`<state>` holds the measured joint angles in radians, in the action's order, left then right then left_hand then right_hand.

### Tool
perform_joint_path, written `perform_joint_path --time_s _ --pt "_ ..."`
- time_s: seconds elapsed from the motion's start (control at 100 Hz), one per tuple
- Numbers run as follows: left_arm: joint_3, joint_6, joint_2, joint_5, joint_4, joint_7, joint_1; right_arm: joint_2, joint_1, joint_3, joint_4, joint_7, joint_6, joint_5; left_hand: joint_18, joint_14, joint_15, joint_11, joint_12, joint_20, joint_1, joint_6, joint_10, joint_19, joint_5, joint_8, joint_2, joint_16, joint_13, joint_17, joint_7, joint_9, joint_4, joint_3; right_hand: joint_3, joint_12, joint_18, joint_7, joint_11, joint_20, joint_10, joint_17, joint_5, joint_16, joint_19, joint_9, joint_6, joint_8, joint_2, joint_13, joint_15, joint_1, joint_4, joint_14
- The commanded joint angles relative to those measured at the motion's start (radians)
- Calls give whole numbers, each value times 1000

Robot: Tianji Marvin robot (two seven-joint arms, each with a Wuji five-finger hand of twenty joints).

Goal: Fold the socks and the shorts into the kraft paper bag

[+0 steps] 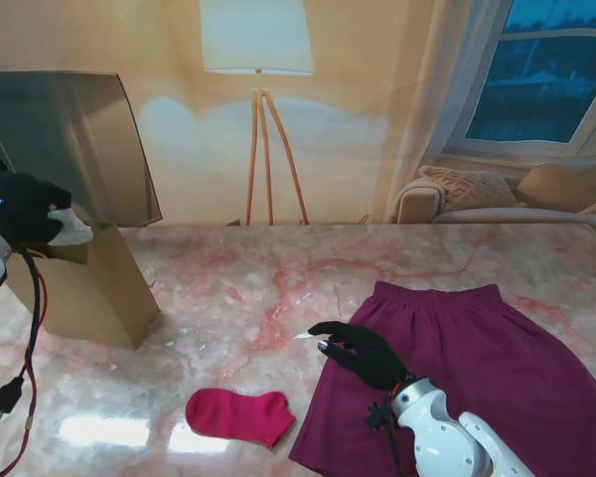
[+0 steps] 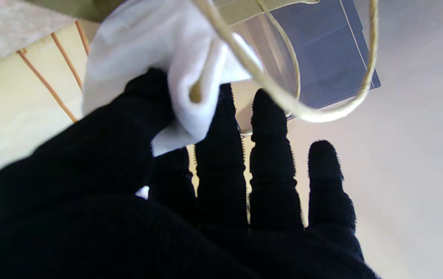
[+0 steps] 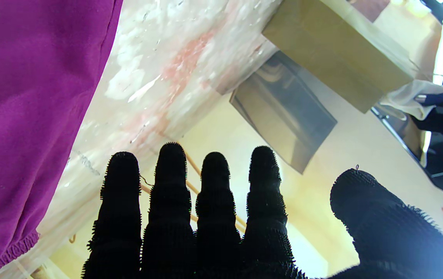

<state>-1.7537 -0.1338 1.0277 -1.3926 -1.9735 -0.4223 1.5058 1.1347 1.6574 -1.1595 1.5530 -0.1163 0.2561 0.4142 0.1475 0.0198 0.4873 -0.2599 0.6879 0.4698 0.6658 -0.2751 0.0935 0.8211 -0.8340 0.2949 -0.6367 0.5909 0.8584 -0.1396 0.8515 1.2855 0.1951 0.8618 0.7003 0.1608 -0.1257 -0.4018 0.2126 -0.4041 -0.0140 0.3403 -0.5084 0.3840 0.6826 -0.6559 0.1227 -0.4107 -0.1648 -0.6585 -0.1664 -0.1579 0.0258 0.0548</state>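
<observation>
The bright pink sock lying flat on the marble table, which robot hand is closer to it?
The right hand. It hovers open over the purple shorts' edge, just right of the bright pink sock. The left hand is far off at the kraft paper bag, holding a white sock.

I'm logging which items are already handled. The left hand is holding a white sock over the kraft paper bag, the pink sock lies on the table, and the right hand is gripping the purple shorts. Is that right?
Not quite: the right hand is open, fingers spread, holding nothing above the purple shorts; the right wrist view shows it. The left hand does hold the white sock at the kraft paper bag, and the pink sock lies on the table.
</observation>
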Motion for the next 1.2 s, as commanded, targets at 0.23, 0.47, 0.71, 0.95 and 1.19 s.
perform_joint_path --time_s 0.23,0.47,0.71,0.95,1.19 --pt "12 -47 -13 -48 16 -23 -15 6 -1 9 -12 -2 6 -4 31 -5 8 -33 -2 12 44 6 -9 -12 -64 6 36 16 3 14 42 43 12 -6 -27 10 -4 -4 10 -40 -2 1 20 19 29 -9 26 -5 18 -19 -19 -8 -41 10" --pt "20 -68 -16 -78 34 -40 -23 6 -3 11 -18 -3 10 -5 35 1 23 -52 17 11 45 11 -11 -22 -66 -4 39 30 1 20 45 41 11 -8 -27 10 -9 -4 10 -42 -2 2 20 19 33 -10 26 -6 18 -21 -20 -8 -41 9" --pt "24 -91 -17 -101 24 -40 -15 7 -6 13 -23 -4 13 -7 36 3 16 -49 19 13 41 14 -11 -25 -64 -16 43 33 -9 15 38 32 11 -18 -27 10 -10 -5 10 -46 -4 2 20 20 37 -9 26 -6 18 -21 -20 -8 -41 12" --pt "27 -110 -19 -106 21 -55 -5 7 -6 12 -27 -5 14 -7 35 -1 1 -23 -4 16 30 14 10 -29 -64 -50 31 31 -27 18 30 26 11 -27 -27 10 -12 -5 10 -48 -4 3 20 20 38 -10 27 -6 18 -22 -20 -8 -41 13" --pt "23 -121 -20 -121 24 -48 5 7 -10 16 -31 -5 17 -7 35 1 -94 1 -178 20 -43 87 3 -69 38 -14 -21 -10 -132 35 -175 -190 32 -17 -27 10 -12 -5 10 -49 -3 3 21 21 38 -9 28 -6 18 -24 -21 -8 -40 13"
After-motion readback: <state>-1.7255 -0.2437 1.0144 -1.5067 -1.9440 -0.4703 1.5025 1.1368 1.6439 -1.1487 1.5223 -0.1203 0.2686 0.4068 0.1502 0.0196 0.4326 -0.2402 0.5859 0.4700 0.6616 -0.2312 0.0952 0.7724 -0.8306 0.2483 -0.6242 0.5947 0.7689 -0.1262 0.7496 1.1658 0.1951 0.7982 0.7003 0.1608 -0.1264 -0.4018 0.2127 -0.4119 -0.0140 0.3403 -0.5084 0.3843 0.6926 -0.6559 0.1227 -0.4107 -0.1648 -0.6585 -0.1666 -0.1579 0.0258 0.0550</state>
